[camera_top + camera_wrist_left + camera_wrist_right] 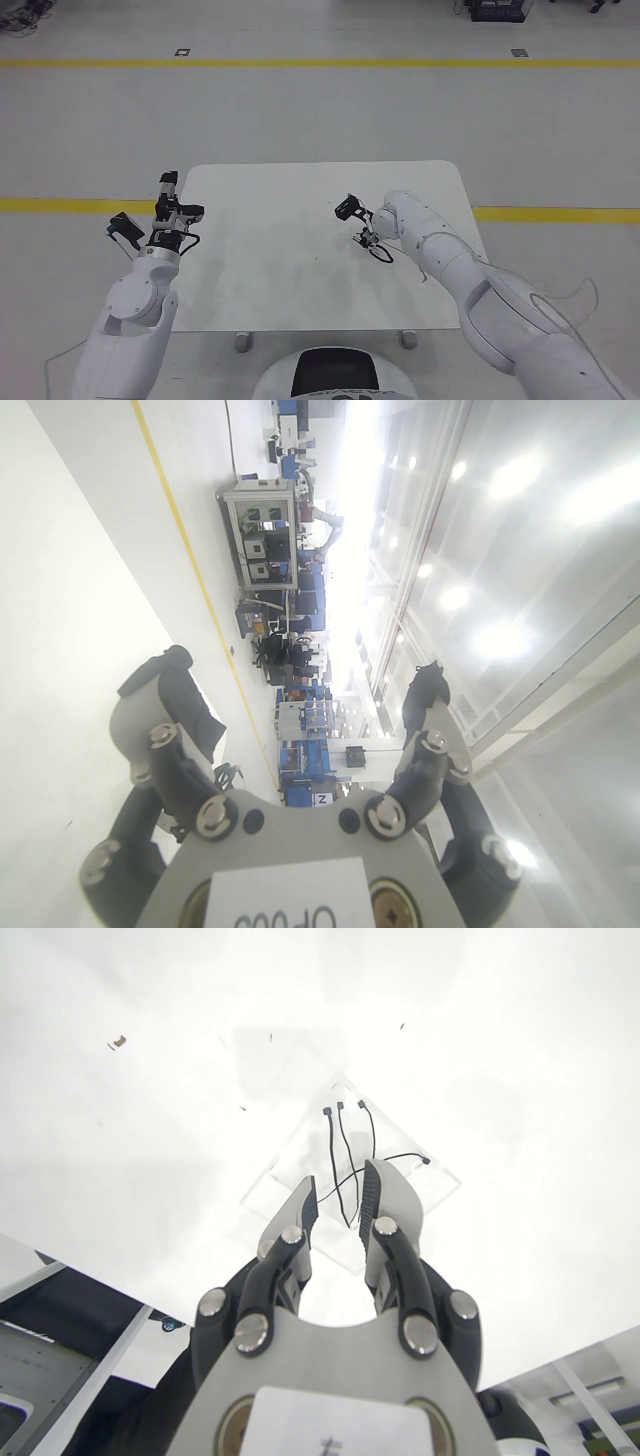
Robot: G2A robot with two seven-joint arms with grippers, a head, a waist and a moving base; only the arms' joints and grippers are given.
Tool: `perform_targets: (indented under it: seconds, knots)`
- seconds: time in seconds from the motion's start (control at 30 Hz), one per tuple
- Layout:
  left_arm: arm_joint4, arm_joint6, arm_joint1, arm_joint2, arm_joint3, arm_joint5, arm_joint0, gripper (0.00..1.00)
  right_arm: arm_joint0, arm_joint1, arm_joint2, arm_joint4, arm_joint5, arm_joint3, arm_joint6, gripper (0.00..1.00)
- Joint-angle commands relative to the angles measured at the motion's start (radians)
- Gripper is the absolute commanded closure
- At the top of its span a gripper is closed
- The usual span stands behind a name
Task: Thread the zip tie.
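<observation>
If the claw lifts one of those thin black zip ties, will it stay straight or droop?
Probably it droops a little: the zip ties lie in gentle curves on the clear tray. Being so thin, it is likely very light and may skid on the smooth tray when pushed. They cross, so lifting one might drag a neighbour.

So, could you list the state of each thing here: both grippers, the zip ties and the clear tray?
left gripper: open, empty, at the table's left edge.
right gripper: partly closed, over the zip ties.
zip ties: four, loose, none threaded, some crossing each other, lying on the clear tray.
clear tray: flat on the table.
</observation>
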Motion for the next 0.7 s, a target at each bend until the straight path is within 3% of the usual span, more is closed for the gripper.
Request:
perform_targets:
  seconds: [0.0, 0.3, 0.67]
  knots:
    - [0.000, 0.000, 0.000, 0.000, 0.000, 0.000, 0.000, 0.00, 0.002, -0.009, -0.005, -0.005, 0.004, 0.015, -0.008, 0.81]
    - [0.000, 0.000, 0.000, 0.000, 0.000, 0.000, 0.000, 0.00, 0.012, -0.052, -0.030, -0.044, 0.049, 0.081, -0.039, 0.87]
    - [0.000, 0.000, 0.000, 0.000, 0.000, 0.000, 0.000, 0.00, 0.020, -0.094, -0.041, -0.069, 0.087, 0.153, -0.063, 0.85]
